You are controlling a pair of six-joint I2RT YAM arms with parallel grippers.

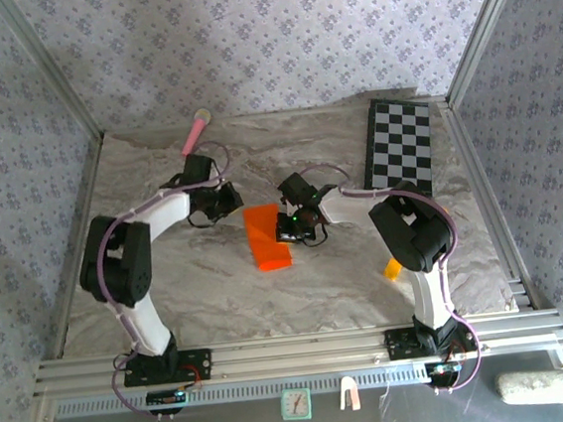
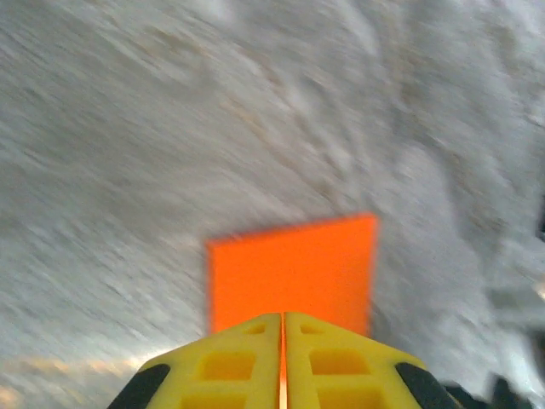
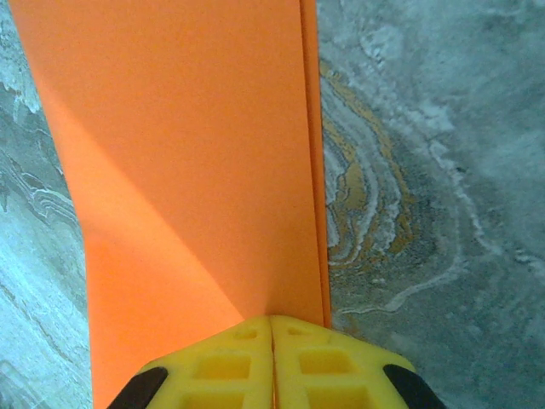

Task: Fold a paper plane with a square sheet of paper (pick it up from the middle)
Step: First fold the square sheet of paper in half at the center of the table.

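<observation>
The square sheet of paper (image 1: 267,238) is bright orange and lies folded into a narrow rectangle mid-table. My right gripper (image 1: 291,228) is shut at its right edge. In the right wrist view its tips (image 3: 272,319) rest on the sheet (image 3: 196,170), beside a doubled edge, and the paper bends up to the left. My left gripper (image 1: 228,202) is almost shut just left of the sheet. In the blurred left wrist view its almost closed tips (image 2: 283,317) point at the sheet (image 2: 294,273) lying ahead, with nothing seen held. The paper plane is out of view.
A checkerboard (image 1: 400,145) lies at the back right. A pink stick (image 1: 195,132) lies at the back left by the wall. A small yellow-orange block (image 1: 393,268) sits beside the right arm. Patterned walls close three sides.
</observation>
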